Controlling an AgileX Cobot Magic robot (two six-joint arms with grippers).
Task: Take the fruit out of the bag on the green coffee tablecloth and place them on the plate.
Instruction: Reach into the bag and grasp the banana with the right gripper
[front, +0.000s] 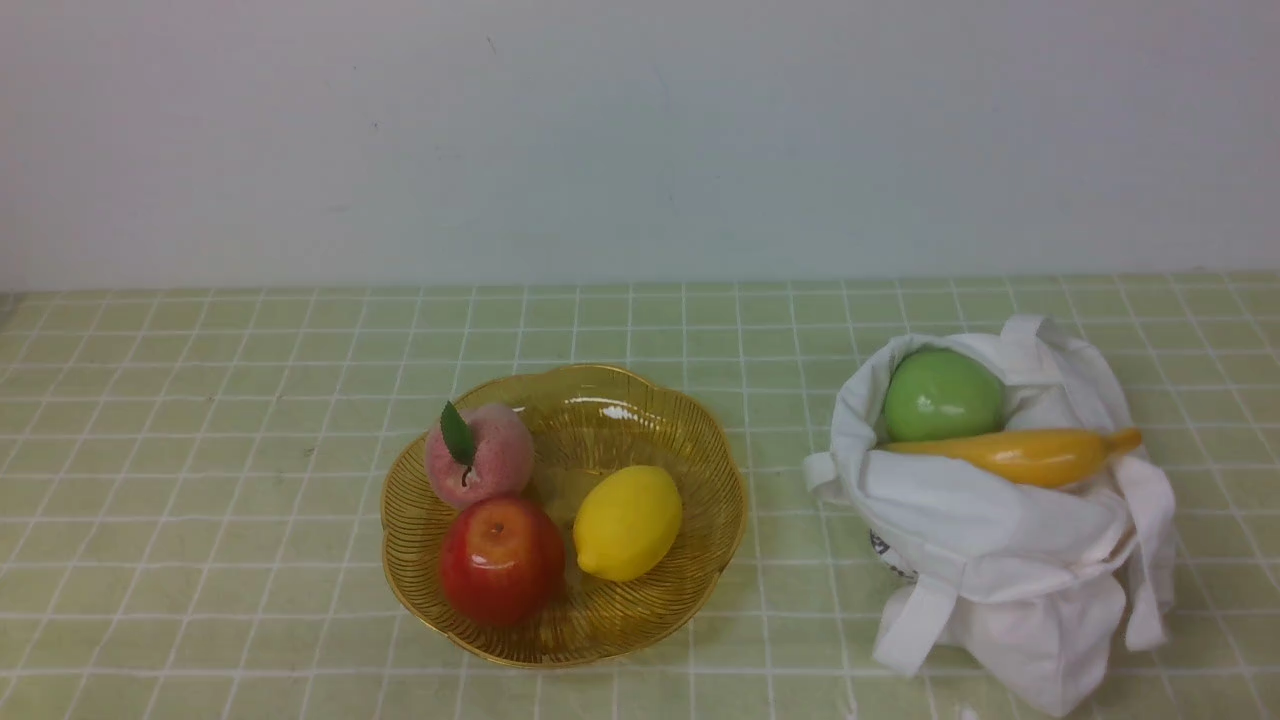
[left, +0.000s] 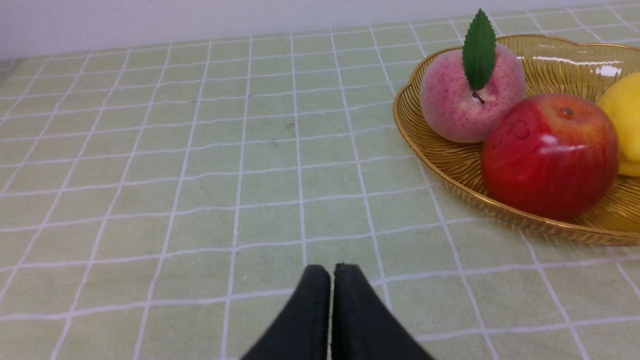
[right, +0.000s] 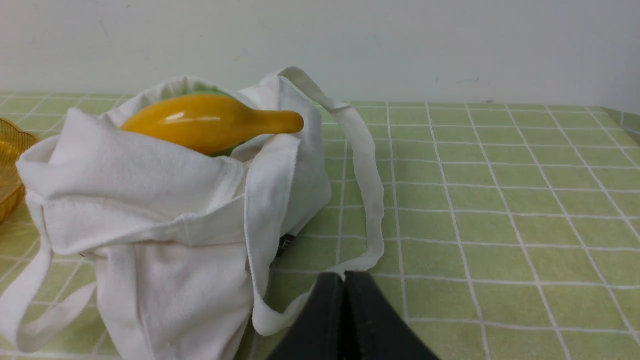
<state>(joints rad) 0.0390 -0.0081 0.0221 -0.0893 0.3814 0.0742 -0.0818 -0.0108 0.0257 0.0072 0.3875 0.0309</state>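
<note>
The white cloth bag stands open on the green checked tablecloth at the right. A green apple and a yellow banana lie in its mouth. The amber ribbed plate sits at the centre. Neither gripper shows in the front view. My left gripper is shut and empty over bare cloth, left of the plate. My right gripper is shut and empty, close to a strap of the bag; the banana shows there, the apple mostly hidden.
On the plate lie a fuzzy pink peach with a green leaf, a red apple and a yellow lemon. A white wall runs behind the table. A bag strap loops over the cloth.
</note>
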